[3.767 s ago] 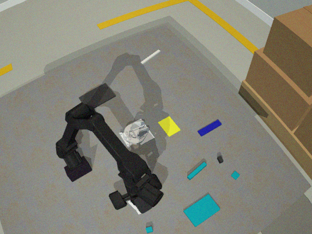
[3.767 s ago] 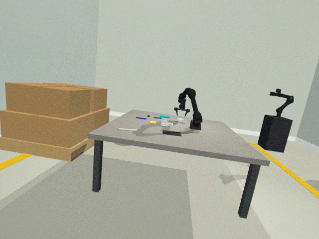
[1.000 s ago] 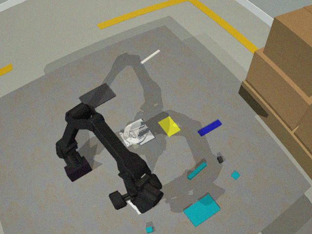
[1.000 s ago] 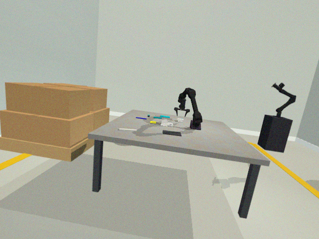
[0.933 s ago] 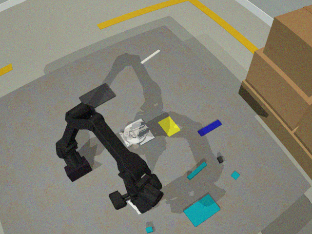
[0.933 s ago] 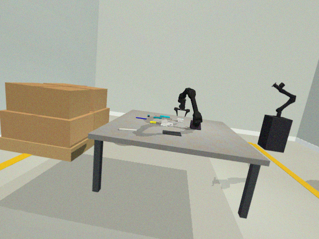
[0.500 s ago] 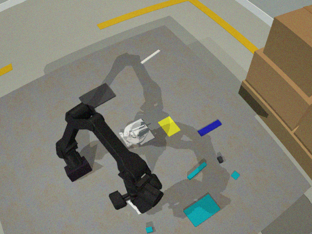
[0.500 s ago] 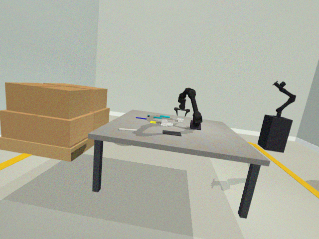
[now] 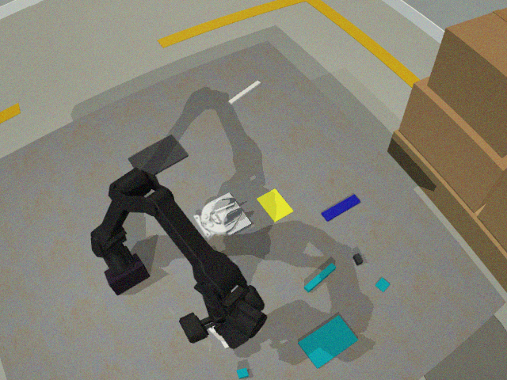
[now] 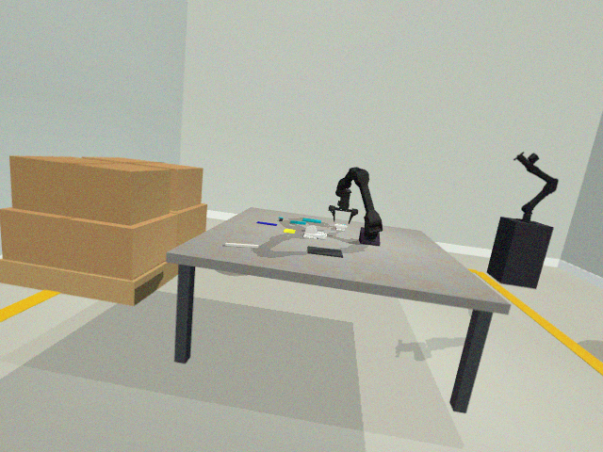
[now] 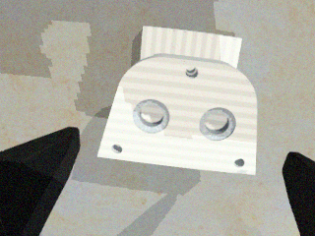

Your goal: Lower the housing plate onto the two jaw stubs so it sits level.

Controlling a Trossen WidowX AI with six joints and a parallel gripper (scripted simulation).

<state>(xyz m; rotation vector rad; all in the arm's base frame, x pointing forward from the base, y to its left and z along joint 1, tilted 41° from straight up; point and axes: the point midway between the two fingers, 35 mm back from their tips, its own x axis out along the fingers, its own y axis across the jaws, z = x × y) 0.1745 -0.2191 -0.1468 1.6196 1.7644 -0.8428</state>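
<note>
Fingers [image 9: 212, 347] [image 10: 342, 218] wide open, I straddle the housing plate [image 9: 219, 338] [image 10: 340, 226] [image 11: 184, 113], apparently near the table's [image 9: 176, 261] [image 10: 340, 282] [image 11: 276, 206] far edge from the exterior view; I should descend centred, then grip both 2 sides evenly.

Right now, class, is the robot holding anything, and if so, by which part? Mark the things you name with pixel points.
Nothing is held. The gripper [image 10: 343, 218] [image 11: 184, 149] is open, its fingers standing apart above the white housing plate [image 11: 182, 143], one to either side, touching neither edge.

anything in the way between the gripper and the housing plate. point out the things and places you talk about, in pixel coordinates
Nothing visible stands between the open gripper [image 10: 342, 221] [image 11: 182, 147] and the white housing plate [image 9: 219, 337] [image 10: 340, 226] [image 11: 184, 113]; in the wrist view it lies unobstructed between and beyond the fingertips.
</note>
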